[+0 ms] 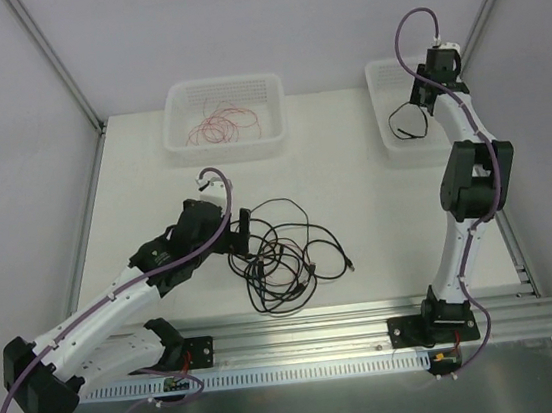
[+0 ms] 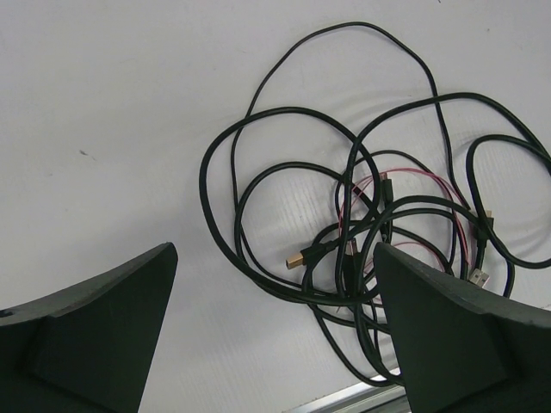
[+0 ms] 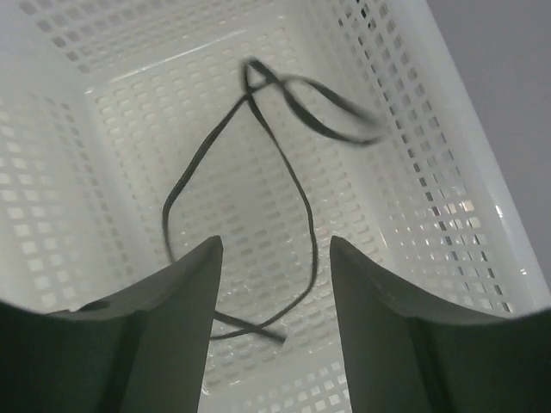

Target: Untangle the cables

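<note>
A tangle of black cables (image 1: 280,256) with small plugs lies on the white table in front of the arms. A fine pink wire (image 2: 413,176) threads through it. My left gripper (image 1: 243,226) is open and empty, well above the table at the tangle's left edge. In the left wrist view the knot (image 2: 349,258) sits by the right finger, between the spread fingertips of the left gripper (image 2: 274,249). My right gripper (image 1: 422,100) is open over the right basket (image 1: 381,73). One black cable (image 3: 259,329) lies loose inside that basket, below the open right gripper (image 3: 275,241). Red-pink wires (image 1: 226,127) lie in the left basket (image 1: 182,95).
A metal rail (image 1: 370,318) runs along the table's near edge, just in front of the tangle, and shows in the left wrist view (image 2: 344,400). The perforated basket walls (image 3: 448,172) surround the right gripper. Frame posts stand at the back corners.
</note>
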Controlling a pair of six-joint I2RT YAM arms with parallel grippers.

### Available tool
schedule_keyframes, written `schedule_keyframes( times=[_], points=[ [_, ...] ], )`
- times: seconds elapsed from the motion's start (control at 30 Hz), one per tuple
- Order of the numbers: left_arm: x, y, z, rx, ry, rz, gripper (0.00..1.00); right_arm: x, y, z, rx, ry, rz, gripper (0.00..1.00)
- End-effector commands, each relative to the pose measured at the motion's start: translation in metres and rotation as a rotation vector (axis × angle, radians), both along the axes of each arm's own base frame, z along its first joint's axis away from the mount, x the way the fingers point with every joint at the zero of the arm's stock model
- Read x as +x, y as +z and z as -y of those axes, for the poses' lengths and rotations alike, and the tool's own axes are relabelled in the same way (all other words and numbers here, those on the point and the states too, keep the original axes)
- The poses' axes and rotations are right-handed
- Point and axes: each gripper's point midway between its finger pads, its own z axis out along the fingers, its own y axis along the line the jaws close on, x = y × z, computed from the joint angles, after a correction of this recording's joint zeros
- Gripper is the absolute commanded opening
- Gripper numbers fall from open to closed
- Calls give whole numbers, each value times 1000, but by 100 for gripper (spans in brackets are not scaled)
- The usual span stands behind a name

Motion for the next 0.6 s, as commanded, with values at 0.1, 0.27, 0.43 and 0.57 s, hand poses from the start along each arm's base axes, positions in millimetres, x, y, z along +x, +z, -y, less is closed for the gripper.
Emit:
schedule_keyframes(
  times=[0.1, 0.27, 0.43, 0.57],
  points=[
    [2, 14, 11, -67, -28, -15, 99, -34, 71, -12, 73, -76, 133, 76],
    [-2, 9, 21, -134, -57, -94, 99, -94, 86, -67, 122, 20, 95, 85],
    [4, 15, 15, -243, -38, -186, 99, -166, 58, -173, 210, 237, -21, 85],
    [17, 7, -10, -319, 56, -258, 99, -231, 31, -252, 295, 420, -105, 83]
  ],
)
